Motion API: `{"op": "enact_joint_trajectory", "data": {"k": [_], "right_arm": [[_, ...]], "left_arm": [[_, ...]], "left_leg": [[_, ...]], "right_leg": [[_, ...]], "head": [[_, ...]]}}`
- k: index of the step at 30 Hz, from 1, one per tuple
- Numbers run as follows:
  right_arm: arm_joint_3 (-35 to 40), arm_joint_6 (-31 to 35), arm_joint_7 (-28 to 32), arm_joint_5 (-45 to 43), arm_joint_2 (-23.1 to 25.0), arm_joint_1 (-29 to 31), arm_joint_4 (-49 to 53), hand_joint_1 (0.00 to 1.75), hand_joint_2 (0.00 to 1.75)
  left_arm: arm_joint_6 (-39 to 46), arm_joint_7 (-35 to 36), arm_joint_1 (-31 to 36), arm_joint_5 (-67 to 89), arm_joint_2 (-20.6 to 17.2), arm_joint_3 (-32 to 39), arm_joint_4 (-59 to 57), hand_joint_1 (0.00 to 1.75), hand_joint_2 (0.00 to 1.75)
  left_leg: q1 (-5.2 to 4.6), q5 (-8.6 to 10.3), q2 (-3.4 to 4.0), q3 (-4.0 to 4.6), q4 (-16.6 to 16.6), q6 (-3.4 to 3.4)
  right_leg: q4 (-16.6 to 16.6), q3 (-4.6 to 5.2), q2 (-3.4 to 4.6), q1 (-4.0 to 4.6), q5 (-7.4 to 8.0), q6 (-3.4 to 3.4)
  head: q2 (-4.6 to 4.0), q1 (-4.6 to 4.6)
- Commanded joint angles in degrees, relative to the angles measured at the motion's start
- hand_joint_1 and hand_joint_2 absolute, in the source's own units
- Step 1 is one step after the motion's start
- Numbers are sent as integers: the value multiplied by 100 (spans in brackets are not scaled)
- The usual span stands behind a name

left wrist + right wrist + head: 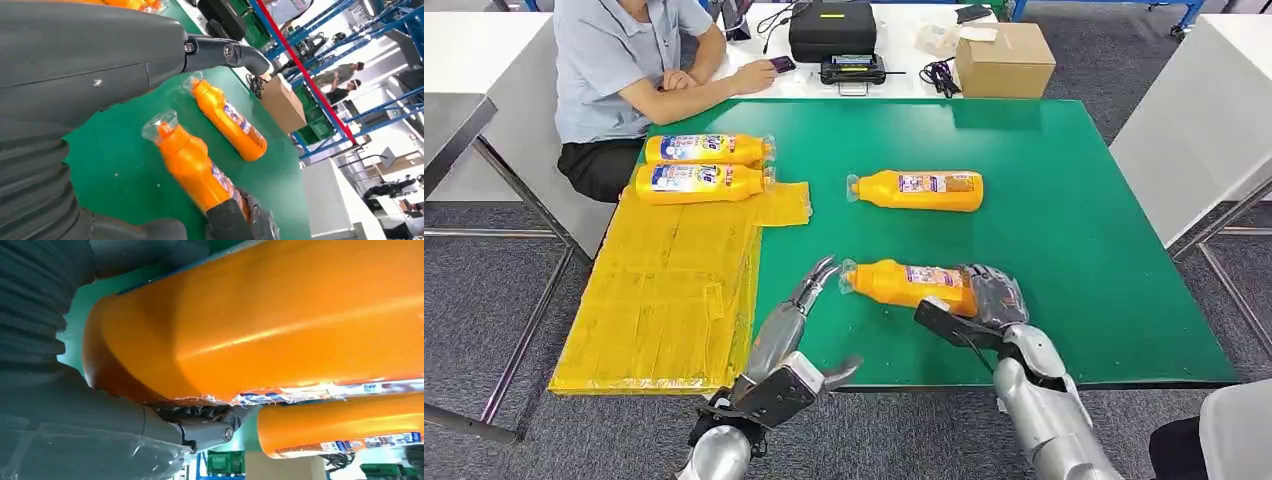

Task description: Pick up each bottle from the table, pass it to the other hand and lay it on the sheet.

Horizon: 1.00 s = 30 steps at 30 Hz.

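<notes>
Fingers of right hand (pixel 990 296) wrap near bottle's (pixel 906 283) base on green table (pixel 1064 250) | left hand (pixel 814 285) spread apart, empty, just beside its cap.

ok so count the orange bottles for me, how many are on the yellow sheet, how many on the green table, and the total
On the yellow sheet: 2, far bottle and near bottle.
On the green table: 2, lone bottle and the bottle held by the right hand.
Total: 4

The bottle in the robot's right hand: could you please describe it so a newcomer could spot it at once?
Look at the green table, near edge. Two orange bottles lie on the bare green; the nearer bottle is the one. Its base sits in the right hand, while the farther bottle lies untouched.
</notes>
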<state>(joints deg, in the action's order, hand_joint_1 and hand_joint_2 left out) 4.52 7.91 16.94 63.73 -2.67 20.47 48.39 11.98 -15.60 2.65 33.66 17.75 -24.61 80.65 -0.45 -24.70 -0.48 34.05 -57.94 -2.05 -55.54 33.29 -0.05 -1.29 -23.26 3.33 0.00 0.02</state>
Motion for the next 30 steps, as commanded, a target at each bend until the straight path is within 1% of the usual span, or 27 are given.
{"op": "enact_joint_trajectory", "data": {"k": [1, 2, 3, 4, 7, 10, 11, 12, 14, 15, 16, 18, 19, 20, 22, 23, 25, 26, 27, 28, 29, 30], "right_arm": [[-56, -8, 218, -587, 509, -585, 1582, 175, 175], [-55, -93, 255, -791, 643, -673, 1990, 175, 175], [7, -178, 192, -892, 770, -753, 2373, 175, 175], [75, -206, 199, -980, 848, -804, 2580, 175, 175], [229, -86, 161, -989, 1000, -905, 2772, 175, 175], [148, 152, 413, -1402, 1191, -1003, 2903, 175, 175], [143, 209, 451, -1452, 1239, -1043, 3025, 175, 175], [147, 283, 476, -1468, 1301, -1118, 3216, 175, 175], [129, 357, 496, -1595, 1401, -1233, 3456, 175, 175], [162, 471, 564, -1673, 1436, -1353, 3635, 171, 175], [217, 740, 655, -1614, 1438, -1423, 3717, 175, 175], [438, 1233, 668, -1466, 1345, -1427, 3522, 171, 175], [480, 1310, 673, -1490, 1324, -1412, 3447, 171, 175], [480, 1310, 673, -1490, 1324, -1412, 3447, 171, 175], [480, 1310, 673, -1490, 1324, -1412, 3447, 171, 175], [494, 1356, 676, -1529, 1294, -1377, 3373, 171, 175], [528, 1375, 677, -1536, 1258, -1351, 3342, 171, 175], [695, 1511, 637, -1703, 1121, -1341, 3169, 175, 175], [847, 1673, 714, -2014, 998, -1296, 2934, 175, 175], [950, 1791, 860, -2408, 935, -1238, 2701, 175, 175], [1076, 1834, 905, -2609, 849, -1143, 2455, 175, 175], [1181, 1901, 954, -2786, 805, -1057, 2236, 175, 175]], "left_arm": [[225, 421, -82, -1551, 225, 164, -172, 0, 175], [238, 397, -86, -1811, 225, 210, -240, 0, 175], [269, 393, -87, -2243, 225, 262, -334, 0, 175], [297, 397, -112, -2714, 225, 308, -357, 0, 175], [279, 263, -152, -3307, 225, 331, -382, 0, 175], [250, 169, -190, -3560, 225, 256, -310, 0, 175], [287, 135, -207, -3615, 225, 242, -287, 0, 175], [351, 82, -208, -3583, 222, 209, -285, 0, 175], [474, 43, -184, -3450, 205, 129, -340, 0, 175], [511, 94, -118, -3452, 207, 55, -466, 0, 175], [563, 105, -55, -3526, 217, 11, -594, 0, 175], [800, -13, 154, -3581, 217, -162, -893, 0, 175], [844, -38, 199, -3623, 218, -202, -950, 0, 175], [844, -38, 199, -3623, 218, -202, -950, 0, 175], [844, -38, 199, -3623, 218, -202, -950, 0, 175], [865, -45, 215, -3655, 195, -230, -948, 0, 175], [880, -52, 209, -3741, 194, -219, -929, 0, 175], [1029, -127, 176, -3967, 28, -426, -1016, 0, 175], [1031, -331, 201, -4331, -92, -611, -1114, 0, 175], [1101, -547, 263, -4512, -211, -833, -1175, 0, 175], [1166, -710, 336, -4630, -291, -1031, -1189, 0, 175], [1139, -653, 388, -4910, -363, -1190, -1129, 0, 175]], "left_leg": [[12, -8, 4, -3, -4, 14], [5, -5, 10, 4, -2, 8], [8, -10, 16, 2, -5, 15], [8, -11, 22, 8, -6, 15], [8, -14, 25, 21, -5, 17], [10, -10, 7, 23, 0, 14], [9, -4, 2, 32, 0, 9], [14, -14, 4, 22, -3, 15], [8, -5, -3, 45, -1, 8], [10, -13, 1, 39, -4, 13], [6, -7, -5, 49, -1, 11], [10, -7, -19, 41, 1, 14], [9, -6, -23, 44, 1, 14], [14, -9, -20, 37, 1, 16], [7, -5, -7, 50, 0, 11], [11, -10, -4, 40, -2, 15], [6, -2, -10, 52, 2, 9], [11, -7, -8, 44, -1, 13], [7, -3, -6, 51, 1, 10], [11, -6, -3, 30, 9, 13], [8, -2, -3, 39, 10, 9], [10, -6, -2, 29, 11, 12]], "right_leg": [[3, -6, 1, 13, -5, -17], [-1, 4, 8, 6, -1, -10], [-5, 4, 12, 9, -5, -18], [-8, 10, 20, 9, -4, -17], [-9, 22, 22, 9, -7, -19], [-4, 23, 6, 10, -9, -15], [-3, 31, 2, 9, -5, -10], [-3, 18, 3, 15, -13, -16], [-5, 38, 2, 7, -7, -9], [-7, 32, 6, 10, -13, -15], [-7, 41, -1, 6, -10, -12], [-2, 31, -16, 10, -14, -16], [1, 33, -19, 9, -13, -15], [4, 25, -16, 14, -13, -19], [0, 45, -4, 7, -7, -12], [-1, 34, -4, 11, -11, -17], [-1, 47, -9, 6, -6, -11], [1, 38, -8, 11, -9, -16], [2, 46, -4, 7, -5, -11], [12, 24, -3, 11, -7, -16], [11, 35, -1, 7, -3, -11], [13, 25, -1, 10, -6, -15]], "head": [[0, 2], [0, 0], [0, 2], [0, 2], [0, 0], [0, 0], [0, 0], [0, 2], [0, 4], [0, 2], [0, 2], [0, 2], [0, 4], [0, 2], [0, 0], [0, 0], [0, 0], [0, 0], [0, 0], [0, 0], [0, 0], [0, 0]]}}
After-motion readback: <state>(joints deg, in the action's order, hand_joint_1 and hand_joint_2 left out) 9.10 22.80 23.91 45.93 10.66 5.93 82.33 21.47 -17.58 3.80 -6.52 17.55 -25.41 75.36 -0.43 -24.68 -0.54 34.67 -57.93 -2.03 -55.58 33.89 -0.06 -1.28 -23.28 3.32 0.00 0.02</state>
